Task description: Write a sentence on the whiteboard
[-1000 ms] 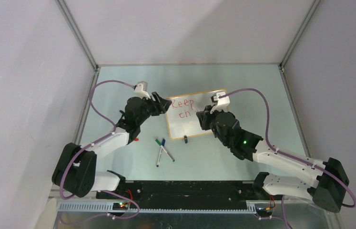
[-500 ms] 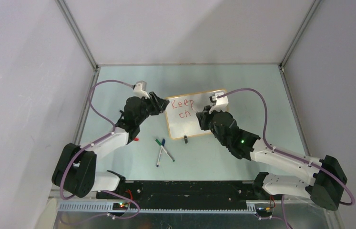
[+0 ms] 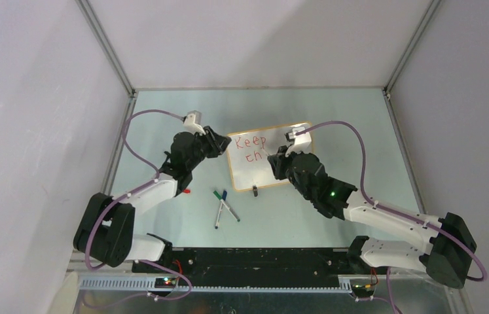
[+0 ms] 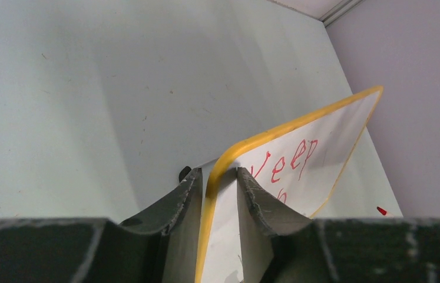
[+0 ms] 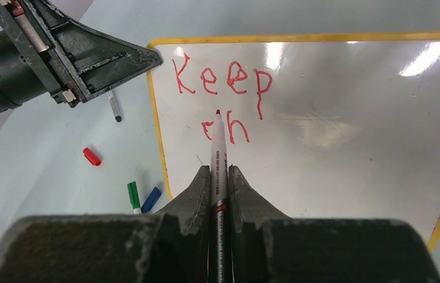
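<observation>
The left gripper (image 4: 217,174) has narrowed around the whiteboard (image 4: 336,137) corner between its fingers, though I cannot tell if it clamps. The right gripper (image 5: 219,171) pinches a red marker (image 5: 218,144), its tip ahead by the unfinished sentence (image 5: 223,79).

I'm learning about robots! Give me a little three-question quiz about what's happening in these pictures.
1. True or false: the right tool is holding a red marker.
2. Which word is finished in the red writing on the whiteboard?
3. The fingers of the left tool sit either side of: A) the whiteboard's corner, B) a green marker, C) a red cap.
Key: 1 true; 2 Keep; 3 A.
</observation>
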Available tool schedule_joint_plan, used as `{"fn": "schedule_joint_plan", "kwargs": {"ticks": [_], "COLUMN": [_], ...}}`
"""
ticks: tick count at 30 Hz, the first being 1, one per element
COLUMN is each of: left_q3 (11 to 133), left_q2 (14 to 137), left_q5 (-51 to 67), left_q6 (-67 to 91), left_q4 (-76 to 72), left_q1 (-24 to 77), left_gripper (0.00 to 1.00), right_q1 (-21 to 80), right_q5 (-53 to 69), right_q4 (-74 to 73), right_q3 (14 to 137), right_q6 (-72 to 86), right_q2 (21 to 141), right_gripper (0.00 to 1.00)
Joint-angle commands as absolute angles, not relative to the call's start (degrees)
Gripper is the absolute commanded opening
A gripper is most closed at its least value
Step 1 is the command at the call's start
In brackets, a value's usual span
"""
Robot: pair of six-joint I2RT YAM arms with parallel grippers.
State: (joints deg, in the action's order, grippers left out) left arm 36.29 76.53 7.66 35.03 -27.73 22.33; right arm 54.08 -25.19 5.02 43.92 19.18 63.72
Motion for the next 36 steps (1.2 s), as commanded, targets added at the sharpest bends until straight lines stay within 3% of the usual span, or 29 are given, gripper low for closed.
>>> {"fn": "schedule_joint_plan", "kwargs": {"ticks": [1, 20, 36], "left_q3": [38.88, 38.93, 38.58], "left_q2": [77.05, 76.58, 76.32], "left_q5": [8.76, 8.95, 9.15], "left_q6": [35.03, 34.63, 35.0], "left_q4": [-28.21, -27.97, -28.47], "left_q1": [21.82, 21.8, 21.83], "left_gripper": [0.32, 0.26, 0.27], "right_q1": [53.96, 54.31, 54.36], "right_q5": [-24.93, -26.56, -27.98], "right_q4": [6.86, -3.13, -1.94], "right_q3": [44.12, 50.0, 50.49], "right_q6": [18.1, 16.71, 16.02], "right_q2": [64.22, 69.23, 71.81], "right_gripper": [0.0, 0.0, 0.0]}}
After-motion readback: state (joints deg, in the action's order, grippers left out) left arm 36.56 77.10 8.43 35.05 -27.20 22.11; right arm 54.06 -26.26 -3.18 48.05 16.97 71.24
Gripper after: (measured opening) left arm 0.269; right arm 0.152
